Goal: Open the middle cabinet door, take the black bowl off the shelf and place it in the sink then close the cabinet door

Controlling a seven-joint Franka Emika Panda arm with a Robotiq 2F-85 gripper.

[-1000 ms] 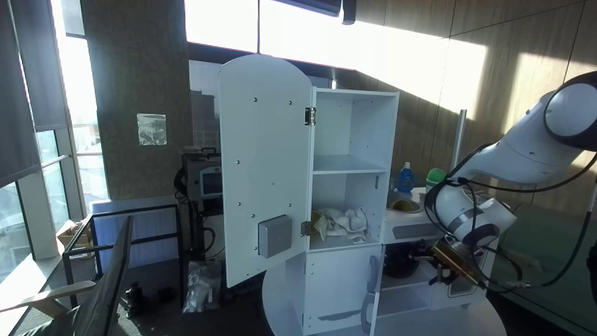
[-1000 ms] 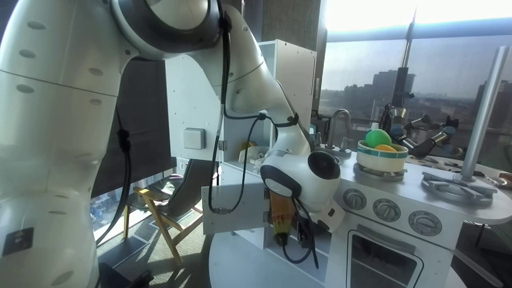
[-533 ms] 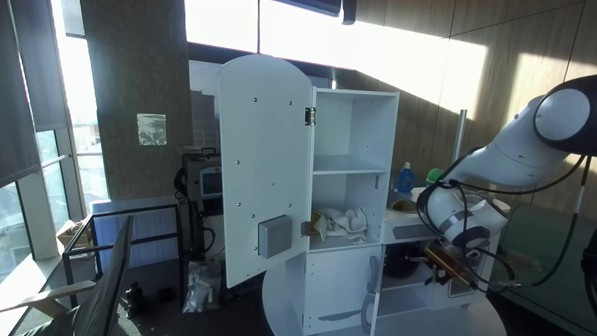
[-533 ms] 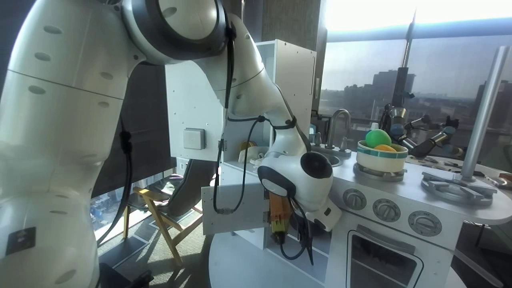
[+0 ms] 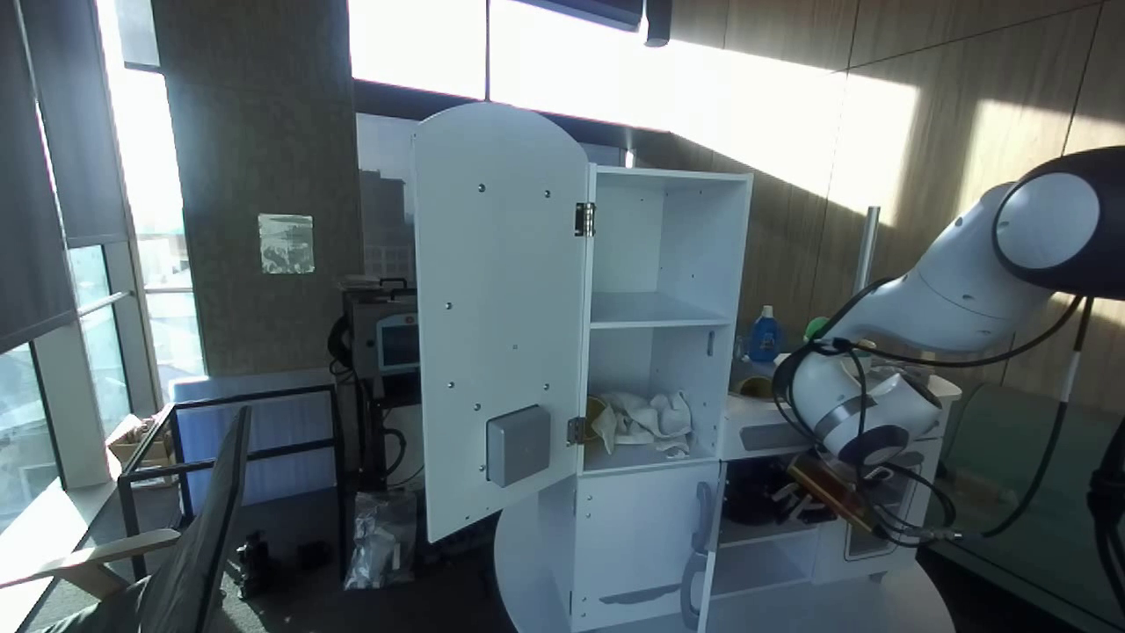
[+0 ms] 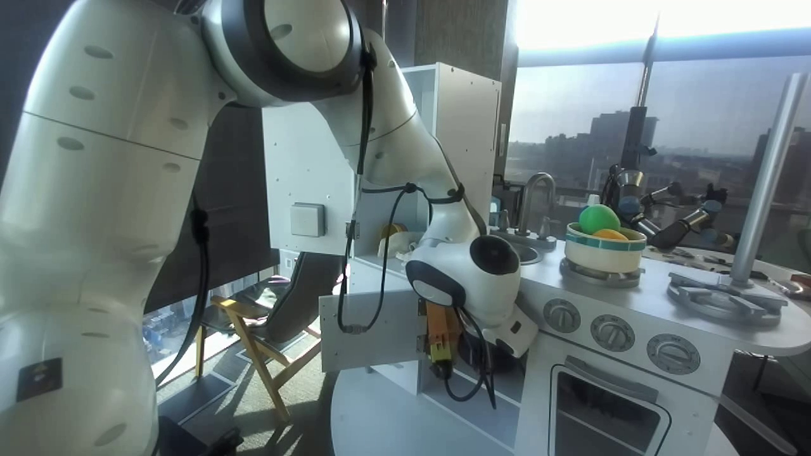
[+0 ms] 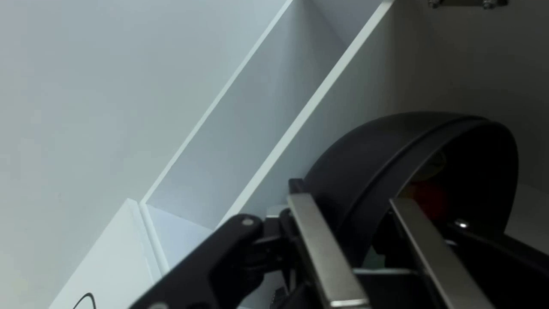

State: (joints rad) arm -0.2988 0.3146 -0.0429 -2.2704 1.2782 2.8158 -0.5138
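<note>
One shelf (image 7: pixel 311 103) below, one oven (image 6: pixel 605 411) alongside — hand (image 7: pixel 351 199) astride the rim of the black bowl (image 7: pixel 377 159), fingers (image 7: pixel 322 251) apart

The pot (image 6: pixel 605 256) is cream, its rim banded teal; the ball (image 6: pixel 599 218) in it is green. Lower than the pot, the bowl (image 7: pixel 377 159) is black with dim red and yellow inside, the middle cabinet door (image 6: pixel 374 332) plain white, the fingers (image 7: pixel 324 249) silver.

The white, rounded, many-jointed arm (image 6: pixel 399 158) was bent into an arch, and its black-and-silver two-fingered gripper (image 7: pixel 351 199) stood with parted jaws.
</note>
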